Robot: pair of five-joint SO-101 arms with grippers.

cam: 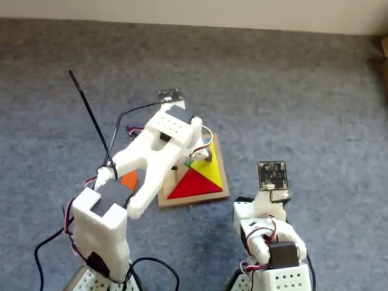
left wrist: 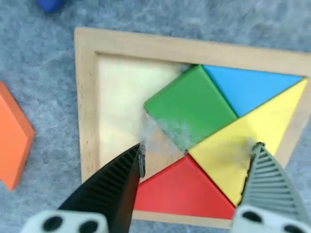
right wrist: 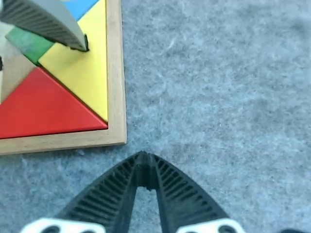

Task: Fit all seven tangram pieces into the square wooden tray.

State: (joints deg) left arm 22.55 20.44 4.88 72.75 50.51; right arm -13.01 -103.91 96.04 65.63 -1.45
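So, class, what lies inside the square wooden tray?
Inside the tray: a green piece, blue triangle, yellow triangle and red triangle, plus bare wood. The left jaws cover part of the red triangle and the floor.

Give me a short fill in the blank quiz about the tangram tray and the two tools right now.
The left tool hangs ___ over the wooden tray.
The square piece in the tray is ___.
The red triangle shares an edge with the ___ triangle.
The right tool is ___ above the carpet.
Missing words: open, green, yellow, shut.
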